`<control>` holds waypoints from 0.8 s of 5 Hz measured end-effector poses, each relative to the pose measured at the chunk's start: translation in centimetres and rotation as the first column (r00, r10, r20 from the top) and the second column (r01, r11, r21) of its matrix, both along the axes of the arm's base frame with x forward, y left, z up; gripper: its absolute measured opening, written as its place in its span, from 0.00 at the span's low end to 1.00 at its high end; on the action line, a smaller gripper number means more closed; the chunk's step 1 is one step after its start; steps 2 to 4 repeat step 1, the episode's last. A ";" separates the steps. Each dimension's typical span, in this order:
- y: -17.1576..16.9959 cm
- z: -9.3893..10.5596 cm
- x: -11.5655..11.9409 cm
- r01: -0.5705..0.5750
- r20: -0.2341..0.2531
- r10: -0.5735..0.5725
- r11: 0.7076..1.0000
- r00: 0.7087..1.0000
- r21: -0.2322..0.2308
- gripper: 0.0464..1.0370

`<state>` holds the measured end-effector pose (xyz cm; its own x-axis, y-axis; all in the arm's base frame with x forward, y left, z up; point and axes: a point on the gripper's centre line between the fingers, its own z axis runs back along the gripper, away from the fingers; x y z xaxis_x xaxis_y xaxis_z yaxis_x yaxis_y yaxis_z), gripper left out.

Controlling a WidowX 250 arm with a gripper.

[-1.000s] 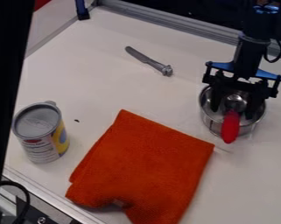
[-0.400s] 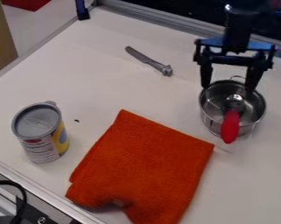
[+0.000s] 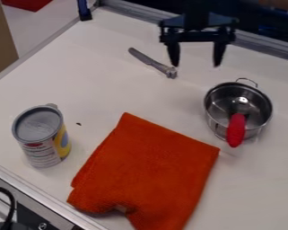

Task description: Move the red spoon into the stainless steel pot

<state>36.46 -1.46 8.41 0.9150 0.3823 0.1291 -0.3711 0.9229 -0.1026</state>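
In the camera view, the black two-finger gripper (image 3: 196, 65) is hanging above the work surface, up and to the view's left of the stainless steel pot (image 3: 217, 127), its two fingers standing wide apart and holding nothing. The red-handled spoon (image 3: 236, 130) is resting in the pot, its bowl lying inside and its handle leaning out over the rim on the side away from the arm. So the spoon is lying down and to the view's right of the gripper, well apart from it, and its long axis is running from the pot's middle towards the bottom of the view, bearing slightly left. The fingers are standing side by side across the view, so they would probably be closing across that handle if a correction were needed. The placing is looking complete, though, so the next move is likely calling only for keeping clear; a knock to the overhanging handle could be tipping the spoon out.
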 end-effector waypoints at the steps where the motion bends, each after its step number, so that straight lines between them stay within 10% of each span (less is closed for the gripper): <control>1: 3.7 0.2 0.6 -0.007 -0.017 0.008 1.000 1.000 0.024 0.96; 4: 3.7 0.2 0.6 -0.007 -0.017 0.008 1.000 1.000 0.024 0.96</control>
